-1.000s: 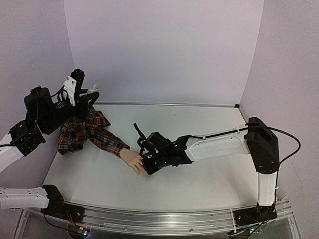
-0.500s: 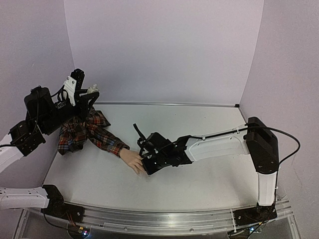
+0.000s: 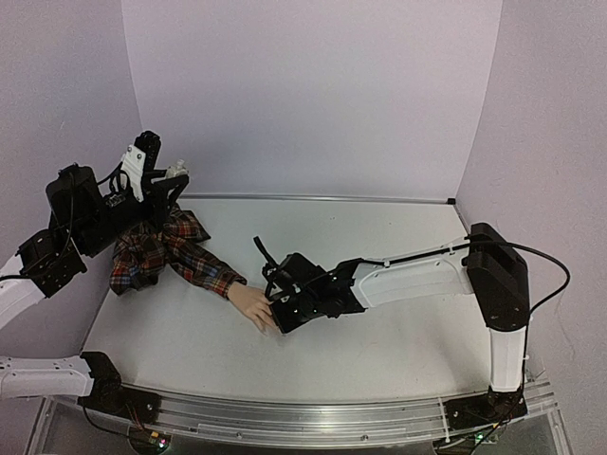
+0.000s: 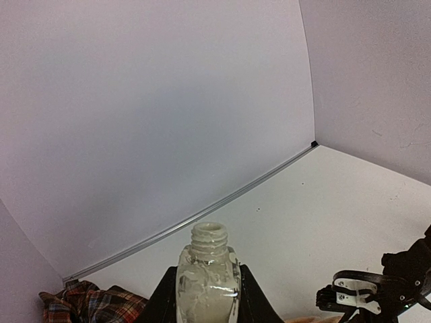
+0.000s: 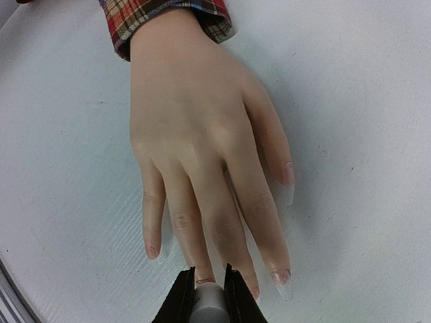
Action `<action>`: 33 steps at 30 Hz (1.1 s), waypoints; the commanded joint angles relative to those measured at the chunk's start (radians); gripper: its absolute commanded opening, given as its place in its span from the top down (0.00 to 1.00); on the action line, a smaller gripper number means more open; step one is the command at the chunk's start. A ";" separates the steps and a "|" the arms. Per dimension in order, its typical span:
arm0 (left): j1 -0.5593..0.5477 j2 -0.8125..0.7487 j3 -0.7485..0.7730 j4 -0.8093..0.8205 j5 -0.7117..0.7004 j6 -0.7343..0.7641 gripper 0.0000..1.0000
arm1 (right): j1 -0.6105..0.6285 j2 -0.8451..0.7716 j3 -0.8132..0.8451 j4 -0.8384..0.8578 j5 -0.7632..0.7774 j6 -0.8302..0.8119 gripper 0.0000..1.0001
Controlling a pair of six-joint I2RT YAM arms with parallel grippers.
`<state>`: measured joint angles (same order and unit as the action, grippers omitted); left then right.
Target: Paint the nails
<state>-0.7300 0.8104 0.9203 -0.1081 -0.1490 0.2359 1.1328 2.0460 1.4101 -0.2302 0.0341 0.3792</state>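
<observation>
The pale mannequin hand point(image 3: 251, 305) lies palm down on the table, its red plaid sleeve point(image 3: 175, 251) running back left. In the right wrist view the hand point(image 5: 195, 134) fills the frame, and the nails show at the fingertips, such as the one on the right-hand long finger point(image 5: 281, 277). My right gripper point(image 5: 209, 286) is shut on a grey brush cap point(image 5: 210, 304), held right over a middle fingertip; the brush is hidden. It sits at the fingertips in the top view point(image 3: 281, 318). My left gripper point(image 4: 207, 299) is shut on an open white bottle point(image 4: 207, 272), held upright high at the back left point(image 3: 174, 176).
The plaid sleeve bunches under my left arm near the left wall point(image 3: 142, 261). My right arm point(image 3: 417, 275) stretches across the table from the right. Pale walls stand to the left, back and right, with a seam along the back edge point(image 3: 322, 198).
</observation>
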 commanded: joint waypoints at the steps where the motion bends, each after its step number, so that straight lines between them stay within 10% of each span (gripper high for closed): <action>1: 0.003 -0.020 0.048 0.019 0.008 0.001 1.00 | -0.003 0.017 0.011 -0.006 0.026 0.015 1.00; 33: 0.003 -0.020 0.050 0.019 0.009 -0.001 1.00 | -0.002 0.010 0.009 -0.023 0.032 0.016 1.00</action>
<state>-0.7300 0.8040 0.9203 -0.1089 -0.1487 0.2359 1.1328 2.0624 1.4101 -0.2482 0.0393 0.3840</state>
